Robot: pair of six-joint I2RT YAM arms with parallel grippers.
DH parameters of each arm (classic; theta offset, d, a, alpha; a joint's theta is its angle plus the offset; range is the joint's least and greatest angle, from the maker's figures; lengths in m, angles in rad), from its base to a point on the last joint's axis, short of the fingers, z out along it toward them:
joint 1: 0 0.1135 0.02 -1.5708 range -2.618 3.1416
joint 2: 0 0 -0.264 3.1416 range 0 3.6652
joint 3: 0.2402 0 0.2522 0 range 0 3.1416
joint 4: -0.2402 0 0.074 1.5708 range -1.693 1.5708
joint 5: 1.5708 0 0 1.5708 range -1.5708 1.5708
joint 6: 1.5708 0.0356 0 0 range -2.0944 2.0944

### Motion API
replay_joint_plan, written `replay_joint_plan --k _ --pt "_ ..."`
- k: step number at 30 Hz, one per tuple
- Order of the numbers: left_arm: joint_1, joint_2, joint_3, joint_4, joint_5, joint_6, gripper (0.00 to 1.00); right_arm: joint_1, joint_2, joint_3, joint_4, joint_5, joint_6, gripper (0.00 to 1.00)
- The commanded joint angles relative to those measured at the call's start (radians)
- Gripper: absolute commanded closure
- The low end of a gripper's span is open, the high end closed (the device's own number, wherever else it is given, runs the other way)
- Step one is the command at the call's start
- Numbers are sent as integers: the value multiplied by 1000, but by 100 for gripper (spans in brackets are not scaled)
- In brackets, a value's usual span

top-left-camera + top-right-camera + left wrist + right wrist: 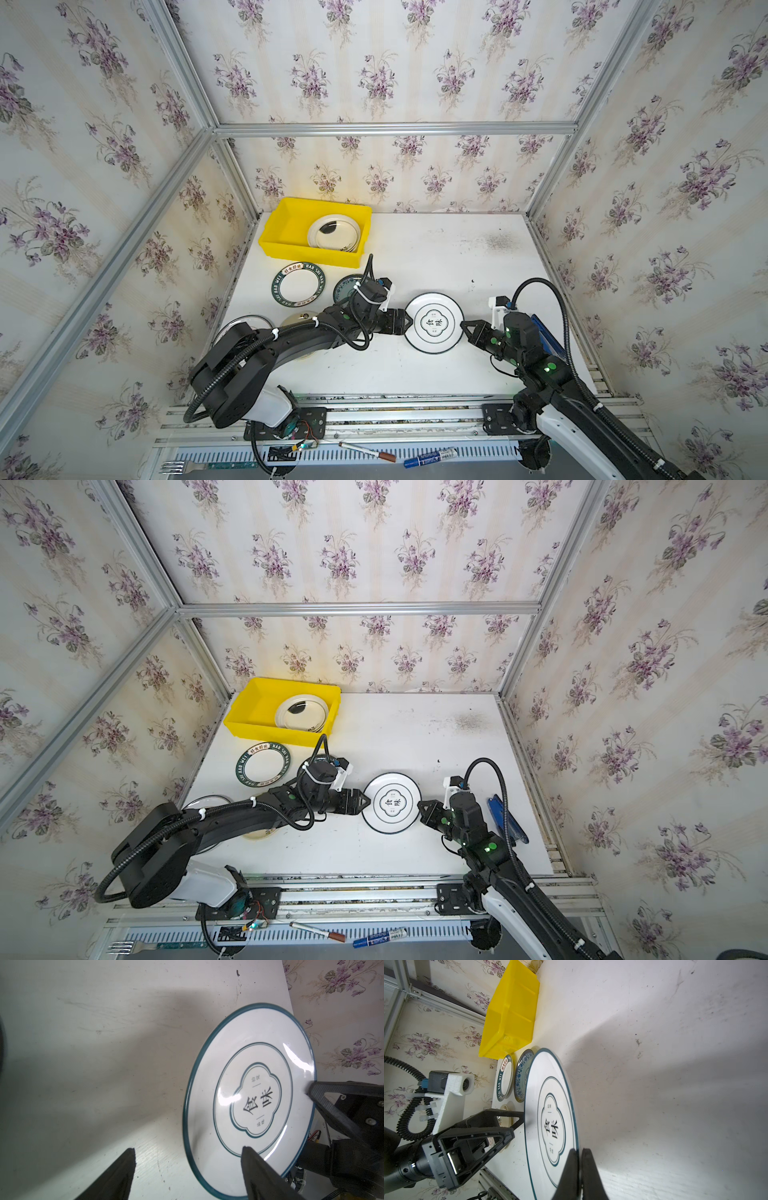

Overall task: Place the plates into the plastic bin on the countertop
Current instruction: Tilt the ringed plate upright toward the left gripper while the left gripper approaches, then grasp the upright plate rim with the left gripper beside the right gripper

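The green-rimmed white plate (434, 323) is at mid-counter (436, 257), right of and nearer than the yellow bin (291, 249), with the right gripper (463, 326) jaws pinching its right rim, and the left gripper (408, 322), jaws spread astride the left rim, should bite deep before any release.

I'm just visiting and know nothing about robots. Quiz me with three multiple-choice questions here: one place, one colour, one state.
1. Where on the countertop does the plastic bin stand?
A. far left corner
B. near right corner
C. centre

2. What colour is the rim of the white plate between the arms?
A. orange
B. dark teal
C. purple

3. What is the right gripper doing?
A. hanging open
B. pinching the white plate's rim
C. holding a pen

Answers: 1 A, it sits by the back and left walls; 2 B, a thin teal line rings it; 3 B, its fingers close on the rim.
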Motion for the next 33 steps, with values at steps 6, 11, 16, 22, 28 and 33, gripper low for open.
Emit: replay_joint_plan --k 6,11,16,22,28,33 --pt "-3 37 37 39 42 -5 36 -34 -14 -14 95 -65 32 100" --pt "-6 40 49 41 41 -13 38 -55 -23 -20 91 -82 27 100" --pt "-11 45 62 42 39 -26 43 -66 -23 -25 107 -106 30 100" --pt "-17 53 73 80 64 -60 44 -72 -20 -29 128 -129 33 100" --pt "-21 52 82 136 95 -99 55 -75 -8 -34 146 -147 39 100" --pt "-24 49 97 160 105 -115 60 -76 -10 -34 141 -148 38 100"
